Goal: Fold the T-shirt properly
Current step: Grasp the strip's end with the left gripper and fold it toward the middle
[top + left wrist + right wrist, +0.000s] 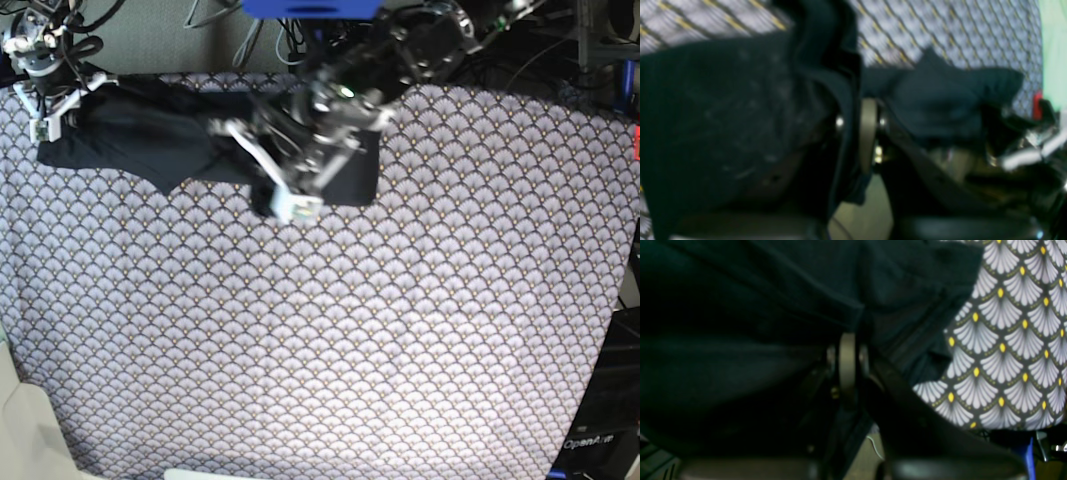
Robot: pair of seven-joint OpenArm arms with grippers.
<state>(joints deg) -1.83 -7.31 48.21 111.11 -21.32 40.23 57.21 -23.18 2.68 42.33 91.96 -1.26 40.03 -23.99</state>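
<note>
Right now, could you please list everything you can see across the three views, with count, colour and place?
black soft cloth T-shirt: one, black, far left part of the table, bunched and partly lifted
fan-patterned purple-grey tablecloth: one, purple-grey with yellow dots, covering the table
left gripper: one, black and white, shut on the T-shirt near the table's far middle
right gripper: one, white and black, shut on the T-shirt at the far left corner

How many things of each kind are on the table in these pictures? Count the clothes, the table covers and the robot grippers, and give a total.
T-shirt: 1, black
Tablecloth: 1, fan-patterned
Grippers: 2, the left gripper and the right gripper, each shut on the T-shirt
Total: 4
</note>
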